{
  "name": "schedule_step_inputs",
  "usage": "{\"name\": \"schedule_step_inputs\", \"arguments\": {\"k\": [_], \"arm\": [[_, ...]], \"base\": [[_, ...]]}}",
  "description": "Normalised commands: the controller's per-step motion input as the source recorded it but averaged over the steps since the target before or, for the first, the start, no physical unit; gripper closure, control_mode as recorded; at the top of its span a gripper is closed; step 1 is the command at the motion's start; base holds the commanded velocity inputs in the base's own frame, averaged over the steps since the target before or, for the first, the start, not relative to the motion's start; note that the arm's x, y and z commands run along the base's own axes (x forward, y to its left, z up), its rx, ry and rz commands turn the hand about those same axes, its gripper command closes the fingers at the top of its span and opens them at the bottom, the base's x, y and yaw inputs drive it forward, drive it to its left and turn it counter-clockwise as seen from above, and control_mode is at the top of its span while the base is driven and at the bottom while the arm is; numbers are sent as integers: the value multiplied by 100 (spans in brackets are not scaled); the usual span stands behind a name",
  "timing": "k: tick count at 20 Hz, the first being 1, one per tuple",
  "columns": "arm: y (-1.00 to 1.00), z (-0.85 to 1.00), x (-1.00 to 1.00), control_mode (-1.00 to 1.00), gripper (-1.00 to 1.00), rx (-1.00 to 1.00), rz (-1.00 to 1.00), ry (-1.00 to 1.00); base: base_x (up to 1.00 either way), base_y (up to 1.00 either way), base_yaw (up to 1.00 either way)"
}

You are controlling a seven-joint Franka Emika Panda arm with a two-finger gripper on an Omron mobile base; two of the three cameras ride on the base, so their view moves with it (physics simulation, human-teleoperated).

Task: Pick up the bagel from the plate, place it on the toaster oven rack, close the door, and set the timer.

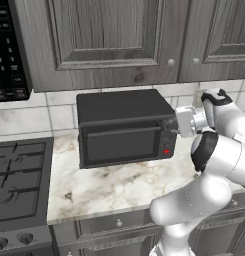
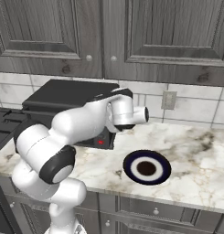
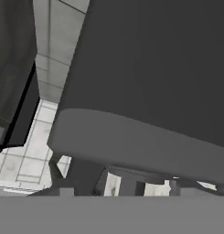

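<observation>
The black toaster oven (image 1: 121, 112) stands on the counter against the tiled wall. Its door (image 1: 124, 145) is up and shut, with the thin bar handle (image 1: 125, 131) along the top edge. The rack is hidden behind the dark glass, and the bagel is hidden. My gripper (image 1: 172, 125) is pressed against the top of the narrow control strip (image 1: 167, 142), above the small red light (image 1: 166, 151); its fingers merge with the dark oven front, so the jaw gap is unreadable. In the hand view the oven's dark body (image 3: 154, 68) looms very close. To the oven's right, the navy plate (image 2: 129, 167) lies bare.
A gas stove (image 1: 19, 175) borders the marble counter (image 1: 119, 187) on the left, with a black microwave (image 1: 9, 50) above it. Grey wall cabinets (image 1: 109, 35) hang over the oven. A wall outlet (image 2: 169, 99) sits behind the plate.
</observation>
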Motion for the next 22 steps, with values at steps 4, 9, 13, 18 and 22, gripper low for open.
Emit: {"name": "schedule_step_inputs", "arguments": {"k": [4,9,13,18,22], "arm": [[0,0,19,-100,100,0,0,-14],[-1,0,44,-100,100,1,0,-4],[-19,0,78,-100,100,11,0,0],[-35,0,81,-100,100,20,0,0],[-36,0,66,-100,100,24,1,0]], "base": [[0,0,0],[0,0,0],[0,0,0],[0,0,0],[0,0,0]]}}
